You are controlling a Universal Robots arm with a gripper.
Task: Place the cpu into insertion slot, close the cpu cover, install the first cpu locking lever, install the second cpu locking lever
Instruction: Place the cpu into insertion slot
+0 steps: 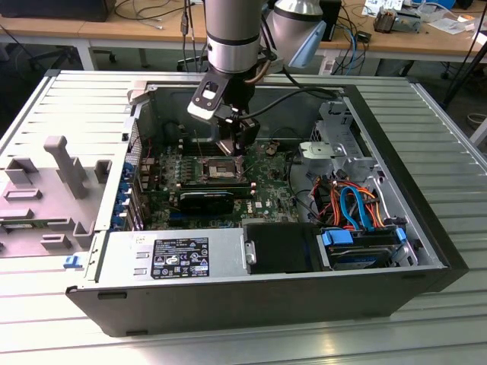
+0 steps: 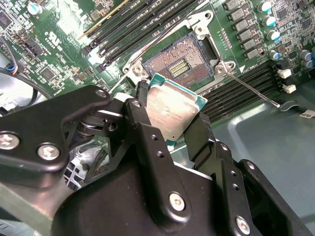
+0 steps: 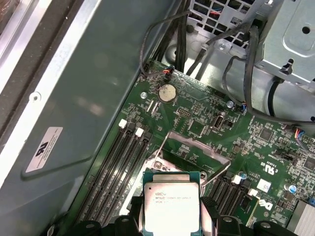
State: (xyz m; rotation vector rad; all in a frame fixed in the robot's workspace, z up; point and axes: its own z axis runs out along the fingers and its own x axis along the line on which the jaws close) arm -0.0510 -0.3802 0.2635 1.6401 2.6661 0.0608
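My gripper (image 2: pixel 170 123) is clenched on the cpu (image 2: pixel 174 105), its two black fingers (image 2: pixel 142 113) pinching opposite edges so that the flat metal top and the underside stay untouched. I judge that grip leaves the contact face free to go down flat. In the exterior view my gripper (image 1: pixel 236 141) hangs inside the open case (image 1: pixel 228 300), just above the slot (image 1: pixel 221 169) and not yet in it. The cpu is a thin square: dull brushed silver on top with a narrow green rim, as the first wrist view shows (image 3: pixel 171 206). In the second wrist view it sits tilted and a little to one side of the slot (image 2: pixel 179 66), overlapping one corner of it. The slot's centre is bare, a coppery, finely grained field of contacts with a small gold grid in the middle, ringed by bright stamped metal. The cover (image 3: pixel 197 143), a thin silvery frame with a big square window, looks lifted clear, which I take to be why the contacts are exposed. One wire lever (image 2: pixel 251 88) is swung out to the side, a slim springy steel rod lying over the black ribbed memory slots (image 2: pixel 236 93). The board (image 2: pixel 64 54) around them is glossy green, studded with small chips.
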